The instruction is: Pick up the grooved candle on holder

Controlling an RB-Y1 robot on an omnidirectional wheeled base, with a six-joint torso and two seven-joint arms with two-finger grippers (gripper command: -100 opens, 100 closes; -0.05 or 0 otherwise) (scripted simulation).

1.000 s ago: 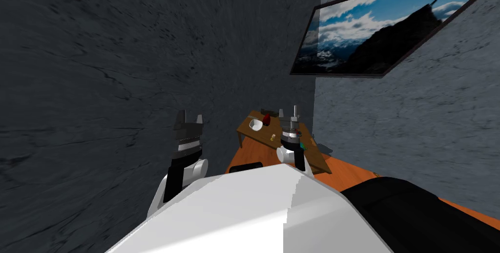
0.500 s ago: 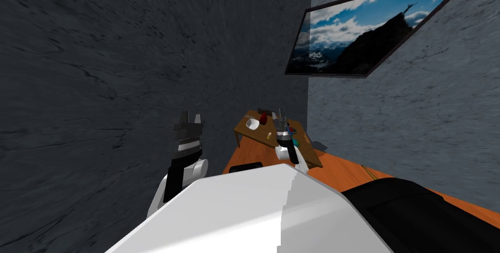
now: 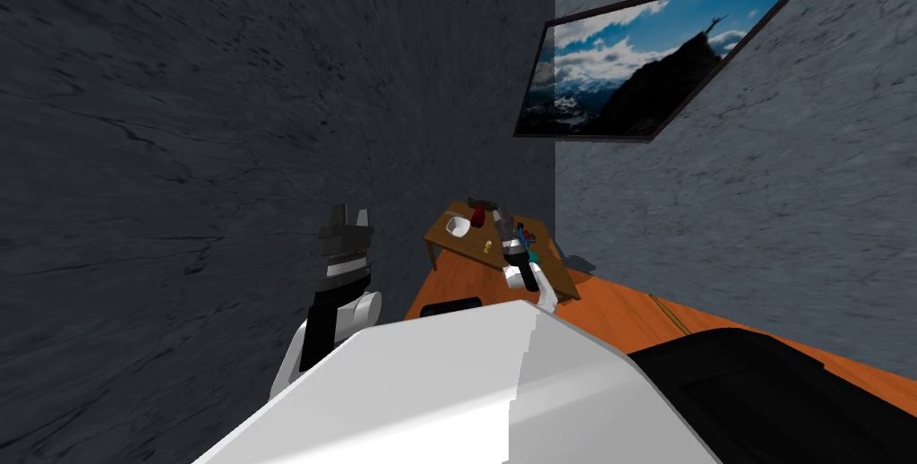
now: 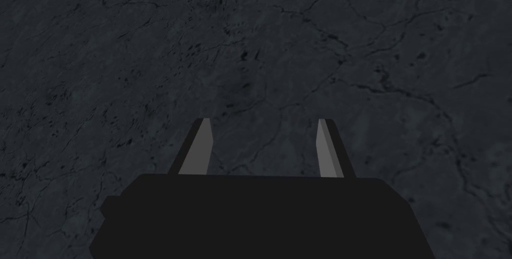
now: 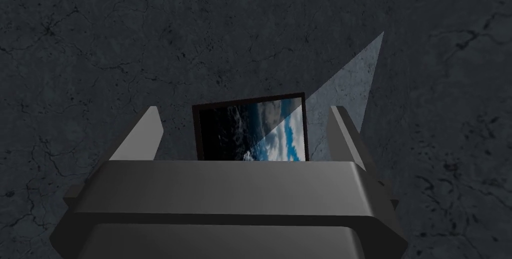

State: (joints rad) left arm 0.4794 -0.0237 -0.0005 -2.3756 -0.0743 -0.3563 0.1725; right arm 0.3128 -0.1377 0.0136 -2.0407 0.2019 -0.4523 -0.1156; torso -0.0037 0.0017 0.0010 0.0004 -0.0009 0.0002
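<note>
A small brown table (image 3: 557,278) stands in the corner ahead. On it are a white bowl (image 3: 458,226), a dark red thing (image 3: 478,215), a teal thing (image 3: 535,256) and a tiny cream upright thing (image 3: 488,245), possibly the candle; it is too small to tell. My right gripper (image 3: 509,227) hangs over the table's middle, beside the cream thing. Its fingers (image 5: 150,131) stand wide open with nothing between them. My left gripper (image 3: 352,211) is raised off to the left, near the dark wall. Its fingers (image 4: 199,146) stand apart, holding nothing.
A dark grey wall (image 3: 224,127) runs close along my left. A framed mountain picture (image 3: 645,64) hangs on the lighter wall behind the table. Orange floor (image 3: 627,315) spreads to the right of the table. A large black shape (image 3: 761,387) lies at the lower right.
My head has turned, so table and picture sit further left. The right gripper has dropped lower over the table. The left fingers have drawn somewhat closer together.
</note>
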